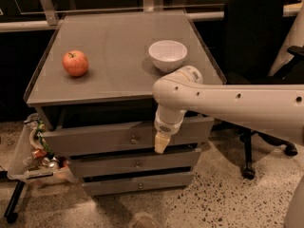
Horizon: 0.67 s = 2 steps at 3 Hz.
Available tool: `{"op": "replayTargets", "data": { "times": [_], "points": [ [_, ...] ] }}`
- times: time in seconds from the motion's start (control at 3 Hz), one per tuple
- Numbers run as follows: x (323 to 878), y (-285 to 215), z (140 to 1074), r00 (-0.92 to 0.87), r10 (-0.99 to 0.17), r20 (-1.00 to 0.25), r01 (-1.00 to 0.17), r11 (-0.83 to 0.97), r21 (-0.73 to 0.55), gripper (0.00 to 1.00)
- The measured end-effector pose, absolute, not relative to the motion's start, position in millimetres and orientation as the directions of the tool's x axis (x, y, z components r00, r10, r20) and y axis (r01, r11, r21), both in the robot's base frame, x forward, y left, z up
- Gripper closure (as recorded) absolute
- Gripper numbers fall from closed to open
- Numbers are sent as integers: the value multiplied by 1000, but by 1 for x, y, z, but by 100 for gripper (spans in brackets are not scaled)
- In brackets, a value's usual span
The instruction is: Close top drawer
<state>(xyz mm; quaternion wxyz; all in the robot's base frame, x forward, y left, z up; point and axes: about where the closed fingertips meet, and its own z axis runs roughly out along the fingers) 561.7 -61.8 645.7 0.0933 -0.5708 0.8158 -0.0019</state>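
Top drawer (95,137) stood partly pulled out beneath tabletop (118,42), interior lost in shadow. Gripper (161,144) hung at drawer front, right of knob (134,139); clenched or released, could not tell. Arm (237,103) hid part of front's right side, cut off at right edge.

Place: an office-type workroom, by the look of it.
Seating: a black swivel chair (251,37) on castors, right of the desk (118,42).
Furniture: the grey desk has three drawer fronts; the top drawer (90,140) stands a little out.
Floor: speckled floor (223,198), like terrazzo.
On top: apple (75,63) and white bowl (167,55), well apart.
Beside: clear bin (21,160) of wrappers, lower left.
Robot: white arm (237,103) from the right; its tool (161,143) hangs at the top drawer's front, right of the knob (134,139).
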Motion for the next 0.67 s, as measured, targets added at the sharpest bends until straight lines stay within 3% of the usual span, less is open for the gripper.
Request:
{"op": "replayTargets", "data": {
  "times": [0.33,0.67],
  "points": [
    [562,-62,646,-331,-932,-150,-931,348,-110,0],
    [562,-62,646,-331,-932,-150,-931,348,-110,0]
  ]
}}
